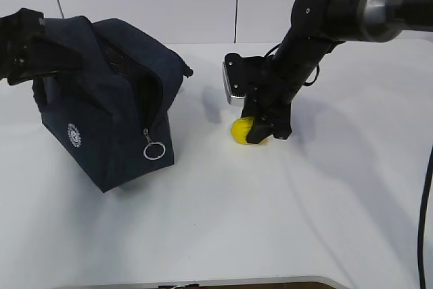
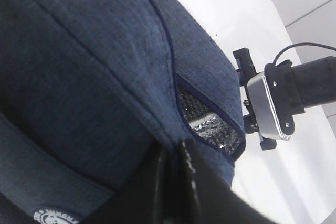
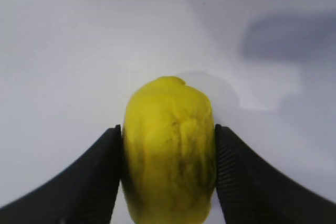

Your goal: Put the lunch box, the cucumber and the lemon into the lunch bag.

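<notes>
The dark navy lunch bag (image 1: 108,120) stands on the left of the table with its top zipper open and the silver ring pull (image 1: 154,150) hanging down the front. My left gripper (image 2: 176,153) is shut on the bag's fabric next to the opening, where silver lining (image 2: 210,124) shows. The yellow lemon (image 1: 241,130) is at table level right of the bag. My right gripper (image 1: 259,130) is closing on the lemon (image 3: 168,171), one finger on each side. The lunch box and the cucumber are out of view.
The white table (image 1: 223,221) stretches wide in front of and to the right of the bag. The right arm (image 1: 304,38) slants down from the upper right. The right wrist camera housing (image 2: 270,106) shows past the bag's opening in the left wrist view.
</notes>
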Robot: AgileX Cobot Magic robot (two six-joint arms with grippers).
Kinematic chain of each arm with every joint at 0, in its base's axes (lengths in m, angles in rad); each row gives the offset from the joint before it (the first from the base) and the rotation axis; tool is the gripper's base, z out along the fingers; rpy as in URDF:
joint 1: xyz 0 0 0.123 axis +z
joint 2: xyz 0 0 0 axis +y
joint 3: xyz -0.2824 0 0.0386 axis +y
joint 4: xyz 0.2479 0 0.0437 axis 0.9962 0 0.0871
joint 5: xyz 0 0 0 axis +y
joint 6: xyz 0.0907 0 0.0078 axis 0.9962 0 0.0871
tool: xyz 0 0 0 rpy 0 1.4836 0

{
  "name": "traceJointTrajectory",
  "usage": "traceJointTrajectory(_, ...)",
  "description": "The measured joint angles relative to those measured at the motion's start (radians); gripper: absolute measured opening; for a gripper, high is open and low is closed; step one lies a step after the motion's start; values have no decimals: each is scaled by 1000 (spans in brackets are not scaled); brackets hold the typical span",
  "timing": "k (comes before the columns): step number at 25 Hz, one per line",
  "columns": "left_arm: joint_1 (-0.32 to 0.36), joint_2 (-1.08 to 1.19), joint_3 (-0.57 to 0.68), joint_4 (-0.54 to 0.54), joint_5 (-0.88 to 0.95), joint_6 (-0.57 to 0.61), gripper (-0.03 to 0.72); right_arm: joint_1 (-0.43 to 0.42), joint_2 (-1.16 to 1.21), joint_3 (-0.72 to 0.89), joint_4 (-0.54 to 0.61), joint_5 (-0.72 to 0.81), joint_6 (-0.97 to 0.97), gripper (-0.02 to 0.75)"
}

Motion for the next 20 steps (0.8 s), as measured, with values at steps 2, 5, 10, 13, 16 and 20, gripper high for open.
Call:
traceJointTrajectory(2,0,0,0,0,0,0,2,0,0,0,0,0,0,406)
traceJointTrajectory(5,0,0,0,0,0,0,2,0,0,0,0,0,19,394)
traceJointTrajectory(10,0,0,0,0,0,0,2,0,0,-21,-17,34,76,393)
traceJointTrajectory(13,0,0,0,0,0,0,2,0,0,-78,-46,128,91,393)
traceJointTrajectory(16,0,0,0,0,0,0,2,0,0,-151,-66,231,144,392)
traceJointTrajectory(20,0,0,0,0,0,0,2,0,0,-251,-72,262,252,391)
